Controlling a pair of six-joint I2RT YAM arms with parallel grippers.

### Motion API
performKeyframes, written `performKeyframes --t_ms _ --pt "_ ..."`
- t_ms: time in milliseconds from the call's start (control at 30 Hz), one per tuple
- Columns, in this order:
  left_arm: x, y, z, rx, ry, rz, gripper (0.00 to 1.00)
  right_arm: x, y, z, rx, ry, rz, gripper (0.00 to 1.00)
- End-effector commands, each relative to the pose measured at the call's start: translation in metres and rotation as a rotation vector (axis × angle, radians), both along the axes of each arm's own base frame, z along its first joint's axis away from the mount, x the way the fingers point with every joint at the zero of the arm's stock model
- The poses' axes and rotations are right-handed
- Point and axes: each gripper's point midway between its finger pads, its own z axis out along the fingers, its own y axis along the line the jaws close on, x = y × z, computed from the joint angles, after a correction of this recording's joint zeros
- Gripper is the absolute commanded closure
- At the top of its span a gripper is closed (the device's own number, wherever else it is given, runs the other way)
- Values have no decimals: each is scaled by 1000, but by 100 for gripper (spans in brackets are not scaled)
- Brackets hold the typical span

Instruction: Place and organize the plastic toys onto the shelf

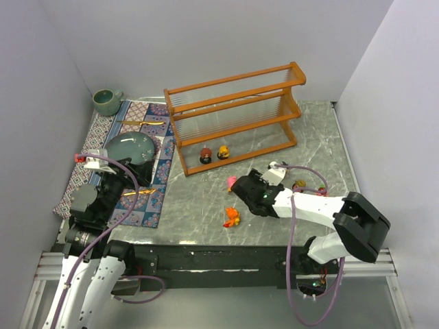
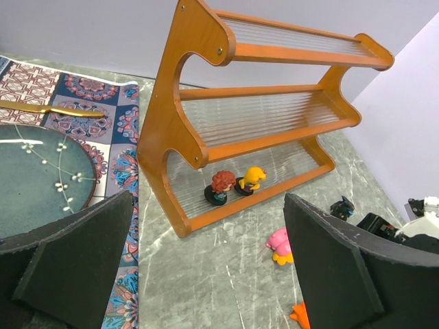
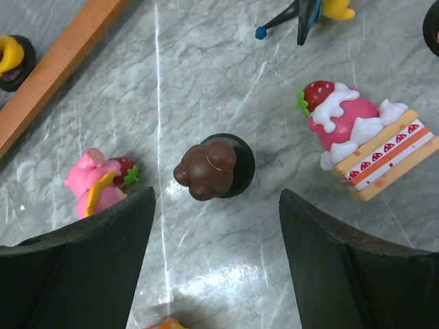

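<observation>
The orange-brown shelf [image 1: 233, 116] [image 2: 260, 123] stands at the back. A red-brown-haired toy [image 1: 205, 155] [image 2: 221, 186] and a yellow toy [image 1: 223, 153] [image 2: 251, 179] sit on its bottom tier. My right gripper [image 1: 243, 188] [image 3: 216, 205] hangs open, low over the table, with a brown toy on a round black base [image 3: 209, 168] just beyond its fingertips. A pink toy [image 1: 232, 182] [image 3: 96, 181] lies to the left of it and a strawberry-cake toy [image 3: 367, 144] to the right. An orange toy [image 1: 232, 217] lies nearer the arms. My left gripper [image 1: 129, 173] [image 2: 207, 199] is open and empty above the mat.
A teal plate [image 1: 130, 147] [image 2: 34, 175] and a gold utensil [image 1: 143, 123] lie on the patterned mat [image 1: 147, 116] at the left. A green cup [image 1: 106, 101] stands in the back-left corner. A black toy [image 2: 341, 207] is near the right arm. Walls close in on three sides.
</observation>
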Motion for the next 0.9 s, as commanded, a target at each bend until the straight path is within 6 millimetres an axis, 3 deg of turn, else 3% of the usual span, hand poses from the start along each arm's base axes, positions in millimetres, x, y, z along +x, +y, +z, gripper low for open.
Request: performKeyframes --t_ms 0,867 --pt "-4 -3 11 1 -46 -21 3 13 -2 15 -16 -69 -73 21" --pt "-2 -3 9 6 -38 -20 3 -1 -18 6 -94 -27 -16 23"
